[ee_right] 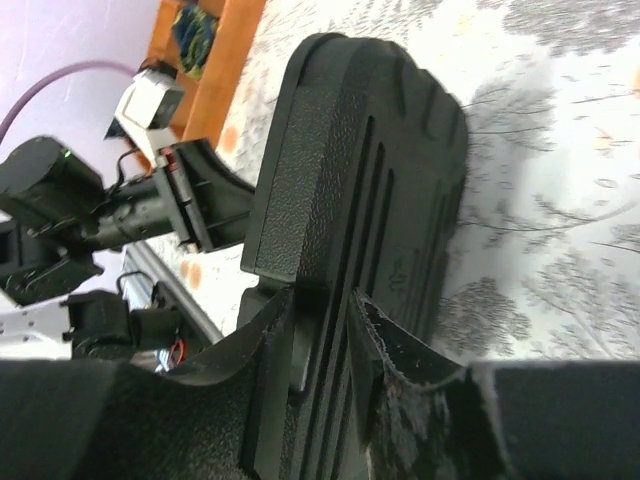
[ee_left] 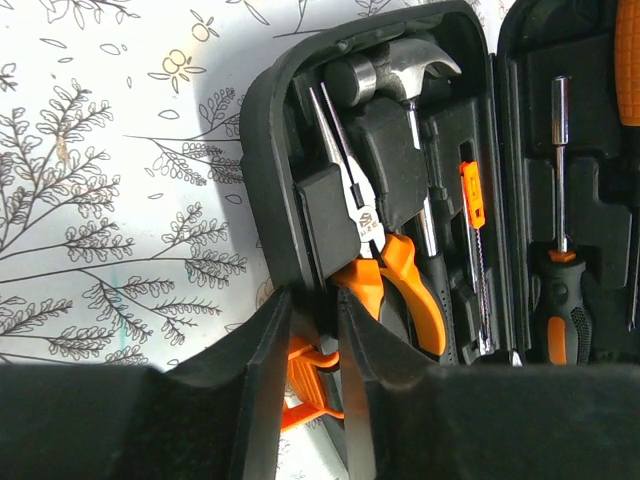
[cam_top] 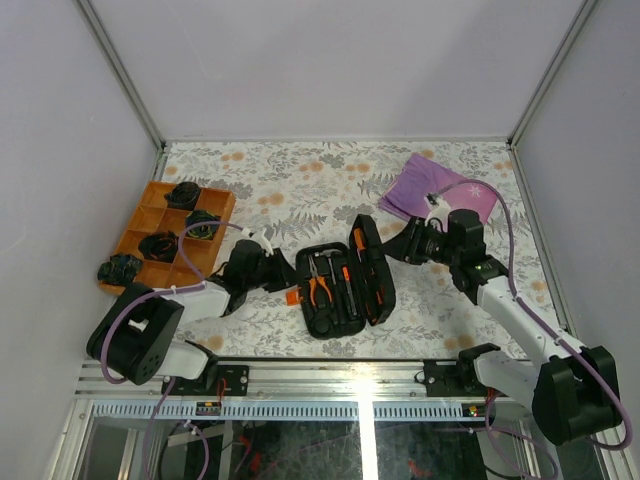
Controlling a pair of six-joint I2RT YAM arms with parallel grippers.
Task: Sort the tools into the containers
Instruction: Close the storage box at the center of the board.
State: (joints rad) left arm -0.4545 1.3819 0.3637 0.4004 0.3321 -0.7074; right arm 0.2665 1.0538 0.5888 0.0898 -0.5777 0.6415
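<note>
The one desk (cam_top: 300, 170) bears one black tool case (cam_top: 322, 326), one orange divided tray (cam_top: 142, 216) and one purple cloth (cam_top: 430, 185), and two robot arms reach over it, one left arm (cam_top: 200, 300) and one right arm (cam_top: 510, 310). Four black coiled lumps (cam_top: 183, 193) sit at the tray. Inside the case there are one pair of orange-handled pliers (ee_left: 400, 270), one hammer (ee_left: 395, 70), one slim tool with an orange clip (ee_left: 472, 200), one whole screwdriver (ee_left: 560, 290) and part of one more orange handle (ee_left: 628, 50), so the full count of screwdrivers cannot be told.
</note>
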